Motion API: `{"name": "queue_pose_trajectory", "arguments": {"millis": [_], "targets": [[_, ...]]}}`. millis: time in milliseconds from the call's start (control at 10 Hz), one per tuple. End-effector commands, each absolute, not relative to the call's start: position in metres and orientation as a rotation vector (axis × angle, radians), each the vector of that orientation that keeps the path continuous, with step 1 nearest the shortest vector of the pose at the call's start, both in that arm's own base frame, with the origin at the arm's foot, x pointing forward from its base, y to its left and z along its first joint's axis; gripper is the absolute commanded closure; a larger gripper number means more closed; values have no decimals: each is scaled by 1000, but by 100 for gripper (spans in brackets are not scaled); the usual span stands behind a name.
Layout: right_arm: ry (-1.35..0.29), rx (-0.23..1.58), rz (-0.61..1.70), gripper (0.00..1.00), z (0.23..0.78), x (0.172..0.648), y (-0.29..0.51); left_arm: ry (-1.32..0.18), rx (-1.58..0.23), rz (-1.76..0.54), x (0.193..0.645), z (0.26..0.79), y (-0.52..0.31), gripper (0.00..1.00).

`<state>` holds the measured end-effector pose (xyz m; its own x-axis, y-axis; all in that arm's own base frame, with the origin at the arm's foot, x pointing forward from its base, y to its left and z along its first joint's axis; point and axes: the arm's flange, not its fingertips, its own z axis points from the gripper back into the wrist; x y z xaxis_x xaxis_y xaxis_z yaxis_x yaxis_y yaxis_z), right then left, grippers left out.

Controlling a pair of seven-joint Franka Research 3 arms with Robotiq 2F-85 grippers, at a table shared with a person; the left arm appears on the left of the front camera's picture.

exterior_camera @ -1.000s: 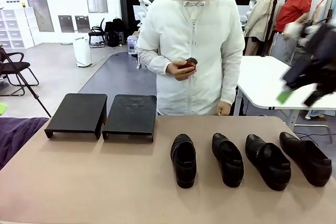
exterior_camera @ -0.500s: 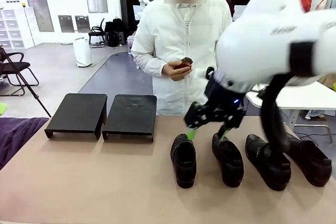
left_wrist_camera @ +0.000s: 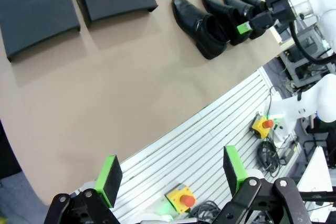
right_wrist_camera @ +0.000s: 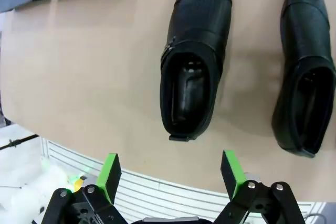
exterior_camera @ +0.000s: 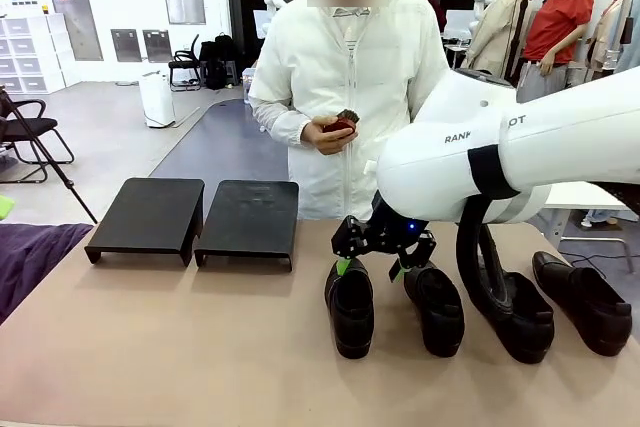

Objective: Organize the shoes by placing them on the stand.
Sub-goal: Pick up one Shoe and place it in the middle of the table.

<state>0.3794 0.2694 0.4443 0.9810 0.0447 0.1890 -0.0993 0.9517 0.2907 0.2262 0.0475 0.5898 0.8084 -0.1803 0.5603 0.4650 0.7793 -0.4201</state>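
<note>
On the counter [exterior_camera: 150, 347] the shoes [exterior_camera: 440, 319] lie in a row right of the stand [exterior_camera: 250, 217]. My right jaws hang apart over the leftmost shoe [right_wrist_camera: 194, 61] (its heel end); left jaws apart too.

four glossy black slip-on shoes [exterior_camera: 349, 305] sit in a row on the bench [exterior_camera: 180, 347], right of the matte-black two-platform stand [exterior_camera: 246, 212].

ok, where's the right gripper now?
Front view, centre: the right gripper hangs open above the leftmost glossy black leather slip-on shoe, with the low matte-black stand to its left.
</note>
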Motion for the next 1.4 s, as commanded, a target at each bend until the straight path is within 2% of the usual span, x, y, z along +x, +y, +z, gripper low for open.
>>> {"name": "queue_pose_trajectory", "arguments": {"millis": [0, 300, 500, 900, 1300], "targets": [[-160, 284, 86, 0, 452, 371, 272, -531, -595, -385, 226, 591, 48, 0], [-163, 298, 93, 0, 447, 372, 273, -531, -595, -385, 226, 591, 48, 0], [-190, 201, -3, 0, 420, 391, 283, -531, -595, -385, 226, 591, 48, 0], [-246, 145, -114, 0, 377, 427, 291, -531, -595, -385, 226, 591, 48, 0], [-200, 72, -121, 0, 361, 446, 293, -531, -595, -385, 226, 591, 48, 0]]}}
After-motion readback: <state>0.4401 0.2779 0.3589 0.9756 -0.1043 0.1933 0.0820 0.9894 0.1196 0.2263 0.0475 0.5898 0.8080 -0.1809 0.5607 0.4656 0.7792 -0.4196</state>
